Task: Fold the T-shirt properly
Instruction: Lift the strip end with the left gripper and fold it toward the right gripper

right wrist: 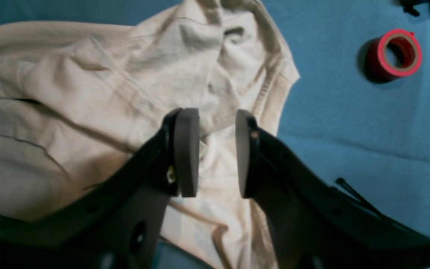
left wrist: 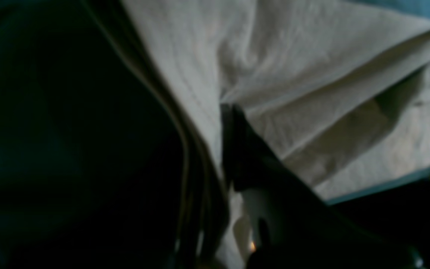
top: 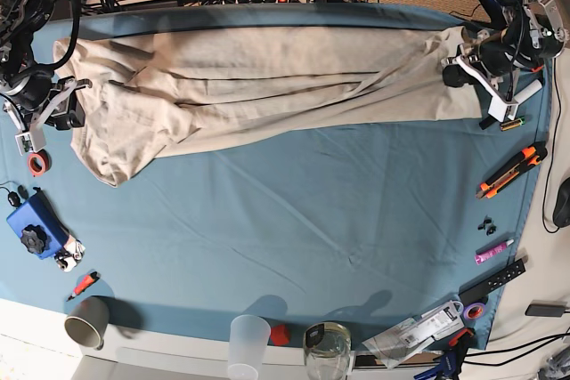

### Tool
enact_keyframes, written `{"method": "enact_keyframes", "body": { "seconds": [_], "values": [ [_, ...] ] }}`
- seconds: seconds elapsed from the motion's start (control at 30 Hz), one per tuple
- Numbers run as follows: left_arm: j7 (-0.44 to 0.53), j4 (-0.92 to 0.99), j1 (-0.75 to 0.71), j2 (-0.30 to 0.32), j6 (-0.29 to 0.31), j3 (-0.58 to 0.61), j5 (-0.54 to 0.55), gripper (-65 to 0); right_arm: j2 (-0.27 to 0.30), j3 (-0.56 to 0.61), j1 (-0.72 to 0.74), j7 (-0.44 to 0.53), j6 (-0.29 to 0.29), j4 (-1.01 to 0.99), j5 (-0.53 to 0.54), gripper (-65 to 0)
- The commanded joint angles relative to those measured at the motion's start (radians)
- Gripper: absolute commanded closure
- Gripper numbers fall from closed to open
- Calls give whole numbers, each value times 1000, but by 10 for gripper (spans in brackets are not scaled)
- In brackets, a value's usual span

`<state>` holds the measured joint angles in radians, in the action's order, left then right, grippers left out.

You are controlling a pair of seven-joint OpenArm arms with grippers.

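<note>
The T-shirt [top: 258, 86] lay stretched across the far half of the teal tablecloth [top: 294, 220], bunched into long ridges rather than flat, its hem end under my left arm and its collar end sagging toward my right arm, with one rounded lobe of cloth hanging nearer me on that side. I judged I was starting a fold: both arms stood at opposite ends of the garment, the left set to carry the hem end over toward the other, the right standing still. From the left wrist view, the left gripper [left wrist: 233, 112] looked closed on a pinch of the T-shirt's edge, a dark fingertip meeting the cloth where the creases ran together, though the picture was dim and blurred, so I held that loosely. The right gripper [right wrist: 217, 149] hung over the crumpled collar region with its jaws parted and nothing between the pads [right wrist: 187, 149]; I could see fabric through the gap, below them. A roll of red tape [right wrist: 394, 54] sat well apart on the bare cloth, out of the way. The next move, as I read it, called for carrying the hem end over the shirt toward the collar end with the left gripper, while the right gripper stayed where it was. The risk was dragging the wrinkles along.
</note>
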<state>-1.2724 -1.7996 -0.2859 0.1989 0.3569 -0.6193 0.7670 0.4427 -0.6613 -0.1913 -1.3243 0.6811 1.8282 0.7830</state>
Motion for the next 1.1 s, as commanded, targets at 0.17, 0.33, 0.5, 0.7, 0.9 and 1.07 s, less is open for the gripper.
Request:
{"method": "enact_keyframes", "body": {
  "seconds": [0.17,0.33,0.5,0.7,0.9,1.07],
  "values": [
    [50,-156,3,-39,0,22,10,0,20,-10,11,19,0,18,10,-172],
    [49,-175,3,-106,-1,168,-24,0,20,-10,11,19,0,18,10,-172],
    [67,-272,1,-172,-63,331,-200,0,20,-10,11,19,0,18,9,-172],
    [111,-357,-19,-205,-159,428,-376,0,20,-10,11,27,0,18,10,-172],
    [114,-373,-18,-262,-147,567,-371,0,20,-10,11,47,0,18,9,-172],
    [144,-378,-13,-319,-147,755,-435,0,20,-10,11,49,0,18,9,-172]
  ]
}}
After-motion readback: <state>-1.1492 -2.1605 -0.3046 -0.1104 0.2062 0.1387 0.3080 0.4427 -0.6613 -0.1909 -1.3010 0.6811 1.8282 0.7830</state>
